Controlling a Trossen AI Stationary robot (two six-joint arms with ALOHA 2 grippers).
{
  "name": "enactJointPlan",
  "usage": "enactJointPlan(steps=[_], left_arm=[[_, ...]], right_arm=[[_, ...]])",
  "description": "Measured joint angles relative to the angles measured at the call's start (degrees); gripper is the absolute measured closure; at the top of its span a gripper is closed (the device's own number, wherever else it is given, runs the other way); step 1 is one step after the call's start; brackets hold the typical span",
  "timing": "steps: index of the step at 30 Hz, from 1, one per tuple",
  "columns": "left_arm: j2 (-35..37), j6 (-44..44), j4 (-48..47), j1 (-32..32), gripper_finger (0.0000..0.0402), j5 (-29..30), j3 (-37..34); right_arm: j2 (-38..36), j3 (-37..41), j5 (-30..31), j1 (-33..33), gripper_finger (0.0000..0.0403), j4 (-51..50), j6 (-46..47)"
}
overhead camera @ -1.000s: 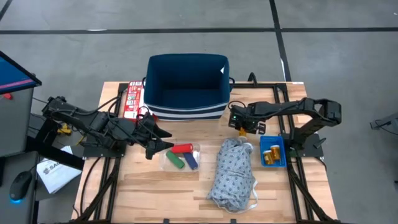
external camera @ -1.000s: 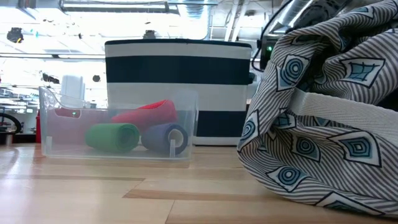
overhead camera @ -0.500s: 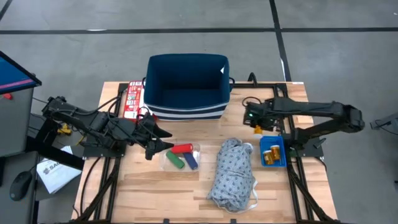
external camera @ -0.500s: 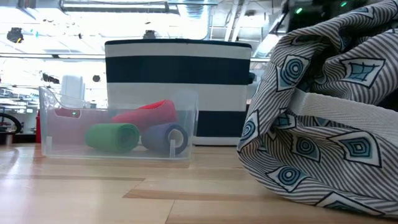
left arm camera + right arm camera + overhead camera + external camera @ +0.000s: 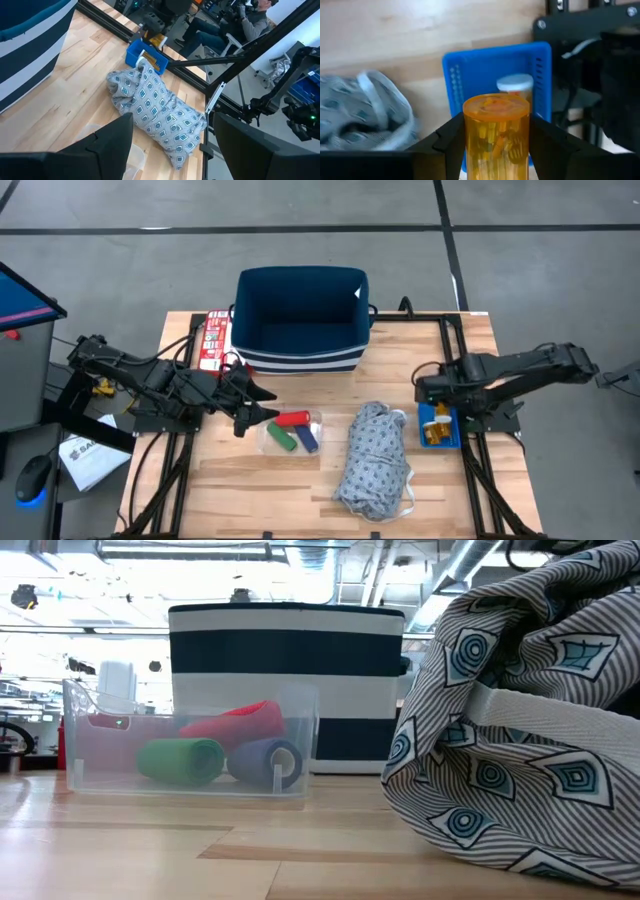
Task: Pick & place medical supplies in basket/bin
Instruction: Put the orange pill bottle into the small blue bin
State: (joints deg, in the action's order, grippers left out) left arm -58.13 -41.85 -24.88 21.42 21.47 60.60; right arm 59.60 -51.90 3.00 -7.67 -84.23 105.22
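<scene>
Nearest me lies the large grey dotted cloth garment (image 5: pixel 374 459); beside it, the right gripper (image 5: pixel 496 150) pinches a small orange pill bottle (image 5: pixel 496 131) above the small bright blue plastic bin (image 5: pixel 495 75), probably to drop it beside the capped bottle (image 5: pixel 514 86) inside. The left gripper (image 5: pixel 262 406), fingers spread, hovers at a clear plastic tray (image 5: pixel 290 433) holding red, green and purple-blue cylinders (image 5: pixel 293 430). Farthest off, the large navy fabric basket (image 5: pixel 299 317) looks empty.

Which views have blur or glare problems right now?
Right wrist view: the orange pill bottle between the right gripper fingers is sharp, while the grey cloth is smeared. Low view: bright backlight behind the clear tray, and the garment fills the right side. High view: evenly lit.
</scene>
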Motion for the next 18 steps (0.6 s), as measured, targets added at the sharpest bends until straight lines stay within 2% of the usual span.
enactJointPlan(steps=[5, 10, 18], left_arm=[[0.0, 0.0, 0.0, 0.0, 0.0135, 0.0, 0.0], [0.0, 0.0, 0.0, 0.0, 0.0135, 0.2, 0.0], [0.0, -0.3, 0.0, 0.0, 0.0135, 0.4, 0.0]], right_arm=[[1.2, 0.8, -0.1, -2.9, 0.0225, -0.5, 2.4], [1.6, 6.5, -1.8, -2.8, 0.0225, 5.2, 1.7], [1.5, 10.8, -2.7, -2.7, 0.0225, 7.5, 1.4]])
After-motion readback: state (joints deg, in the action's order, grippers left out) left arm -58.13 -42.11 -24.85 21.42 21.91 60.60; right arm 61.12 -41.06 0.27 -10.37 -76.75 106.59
